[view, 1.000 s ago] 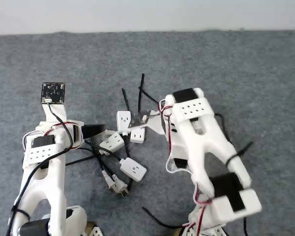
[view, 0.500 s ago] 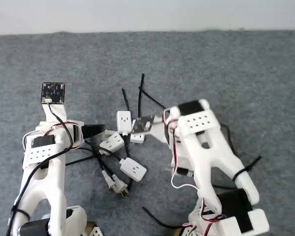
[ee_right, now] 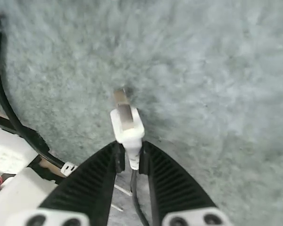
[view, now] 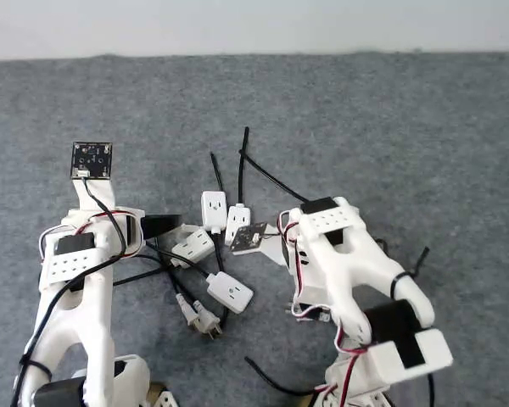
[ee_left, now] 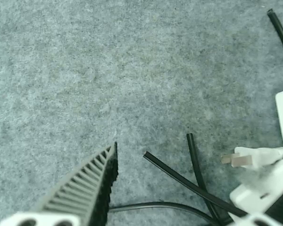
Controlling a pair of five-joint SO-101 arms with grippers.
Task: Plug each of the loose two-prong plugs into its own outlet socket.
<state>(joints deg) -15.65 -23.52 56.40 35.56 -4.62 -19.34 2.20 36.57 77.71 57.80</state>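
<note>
Grey, felt-like surface (view: 441, 136) running to every edge. Pale wall (view: 254, 25) beyond the far edge.

Grey table (view: 424, 136), left arm (view: 72, 271) and right arm (view: 348, 254) flanking white outlet sockets (view: 214, 209), tangled black cords (view: 263, 174), loose plugs (view: 205, 320).

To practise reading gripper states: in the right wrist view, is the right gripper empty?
No: the right gripper grips a white two-prong plug by its base, prongs pointing outward.
</note>
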